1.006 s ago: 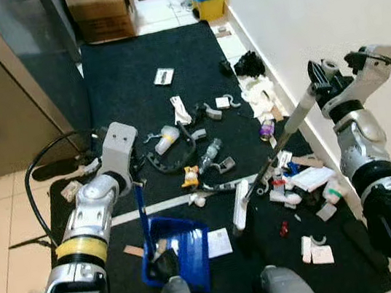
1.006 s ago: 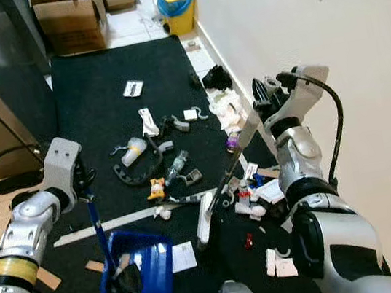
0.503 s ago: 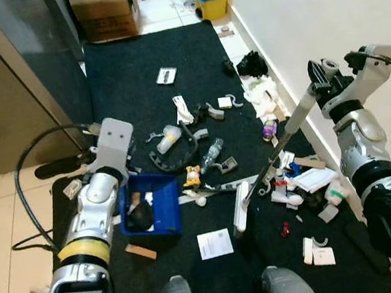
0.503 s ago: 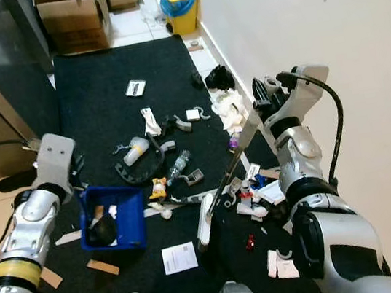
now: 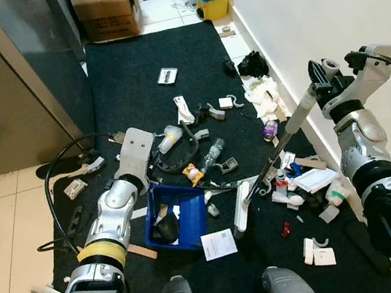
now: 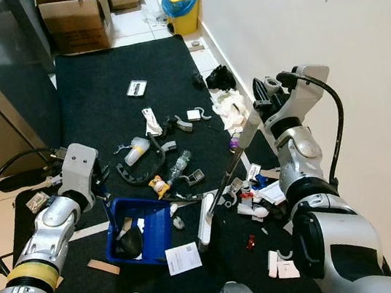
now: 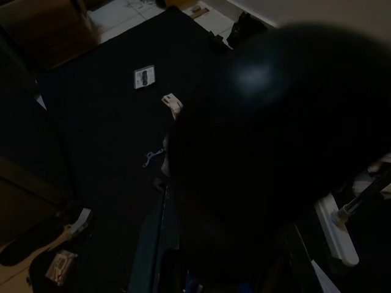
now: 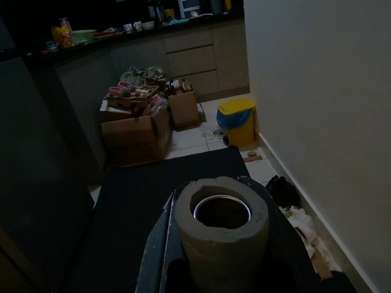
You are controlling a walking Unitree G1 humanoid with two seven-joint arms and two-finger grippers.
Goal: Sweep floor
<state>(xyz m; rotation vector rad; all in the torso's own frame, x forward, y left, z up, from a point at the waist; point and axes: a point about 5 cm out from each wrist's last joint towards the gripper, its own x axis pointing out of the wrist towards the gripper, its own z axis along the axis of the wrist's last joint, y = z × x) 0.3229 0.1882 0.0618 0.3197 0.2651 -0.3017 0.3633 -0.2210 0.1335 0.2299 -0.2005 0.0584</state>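
Your right gripper (image 5: 320, 80) is closed around the padded grey top of the long grey broom handle (image 5: 295, 114), raised up by the white wall (image 5: 321, 2) so the stick can slant down across your front. The handle's long axis runs from that high grip near the wall, down and toward your left, ending at the flat white broom head (image 5: 240, 207) resting on the black rubber mat (image 5: 139, 66) just ahead of your feet. That head lies roughly fore-and-aft, its broad side facing left, which looks suited to pushing rubbish sideways. Your left gripper (image 5: 142, 175) is held above the mat at the blue plastic dustpan (image 5: 176, 224), apparently holding its upright blue handle, though you cannot tell from these views whether the fingers are closed on it. The pan rests flat just left of the broom head, with some dark debris already inside. Scattered litter (image 5: 207, 152), a clear bottle, papers, wrappers and small plastic bits, lies beyond the pan and along the wall, so much sweeping remains.
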